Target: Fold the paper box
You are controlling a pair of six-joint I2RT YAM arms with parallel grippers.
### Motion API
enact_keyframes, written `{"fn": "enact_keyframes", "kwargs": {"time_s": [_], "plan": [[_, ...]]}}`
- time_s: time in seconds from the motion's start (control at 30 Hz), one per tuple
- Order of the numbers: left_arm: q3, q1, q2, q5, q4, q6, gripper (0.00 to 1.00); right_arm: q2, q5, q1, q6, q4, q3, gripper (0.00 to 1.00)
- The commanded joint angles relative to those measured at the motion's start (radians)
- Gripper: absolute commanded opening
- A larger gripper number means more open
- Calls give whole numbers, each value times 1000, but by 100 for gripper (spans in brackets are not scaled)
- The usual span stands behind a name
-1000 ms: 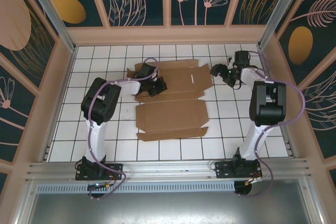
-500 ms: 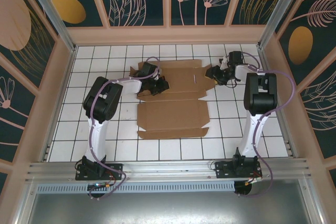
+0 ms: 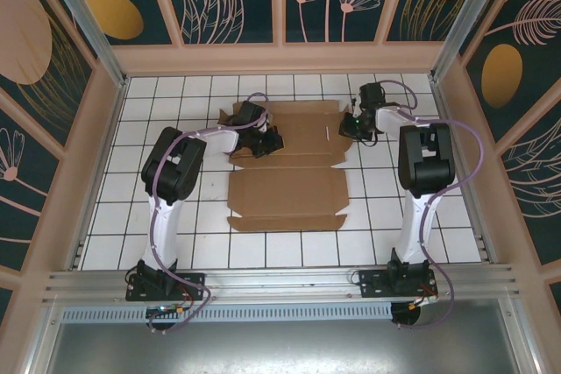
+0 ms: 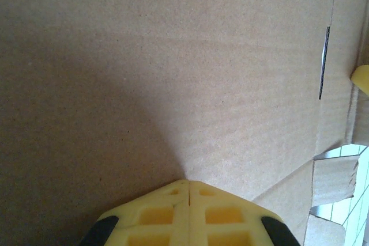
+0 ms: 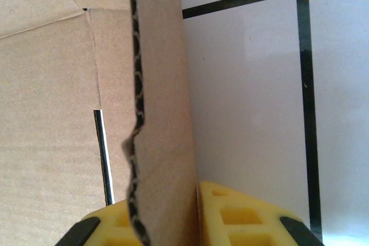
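The paper box [image 3: 289, 190] lies as a flat brown cardboard sheet on the white tiled floor, mid-table. My left gripper [image 3: 267, 142] is shut, its tips resting on the sheet's far panel. In the left wrist view its yellow fingers [image 4: 188, 182] meet with nothing between them, and cardboard [image 4: 173, 56] with a narrow slot [image 4: 324, 61] spreads ahead. My right gripper [image 3: 351, 126] is at the sheet's far right edge. In the right wrist view a side flap [image 5: 164, 113] stands upright between the jaws of the right gripper [image 5: 193, 200], which are still partly open.
White tiles with dark grout [image 5: 248, 84] surround the sheet. Dark patterned walls [image 3: 96, 155] in beige frames enclose the floor on the left, right and far sides. An aluminium rail [image 3: 280, 282] with both arm bases runs along the near edge.
The right gripper moved left to the sheet's right edge and partly closed around the side flap, raising it. The left gripper stayed shut on the far panel.
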Motion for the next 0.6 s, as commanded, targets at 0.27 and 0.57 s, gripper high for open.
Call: {"fn": "enact_keyframes", "kwargs": {"time_s": [0.27, 0.57], "plan": [[119, -3, -11, -125, -225, 65, 9, -172, 195, -19, 23, -20, 23, 67], [571, 2, 222, -121, -287, 3, 17, -27, 11, -15, 77, -18, 278, 62]]}}
